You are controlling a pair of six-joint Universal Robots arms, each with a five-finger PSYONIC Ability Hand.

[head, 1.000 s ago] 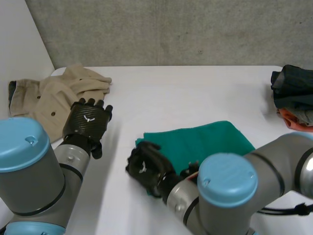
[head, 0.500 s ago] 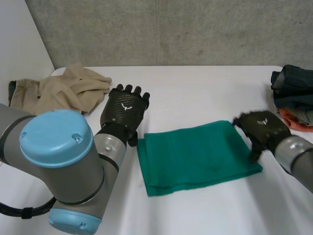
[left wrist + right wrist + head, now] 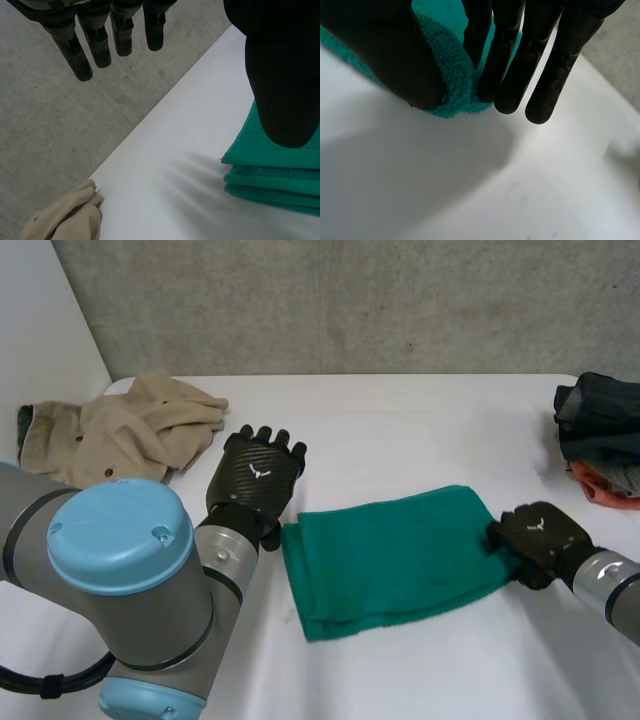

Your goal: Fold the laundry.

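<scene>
The right hand (image 3: 540, 536), low at the frame's right, pinches the right edge of the folded green towel (image 3: 395, 555) lying mid-frame. The left hand (image 3: 256, 475) hangs spread and empty at its left end; I'd anchor that end, then carry the pinched edge across squarely.

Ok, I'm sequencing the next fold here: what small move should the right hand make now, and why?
Probably lift the pinched end slightly and carry it toward the left hand. The right hand pinches one end of the green towel between thumb and fingers; the towel lies flat in layers, and the left hand hovers open beside its opposite end.
</scene>
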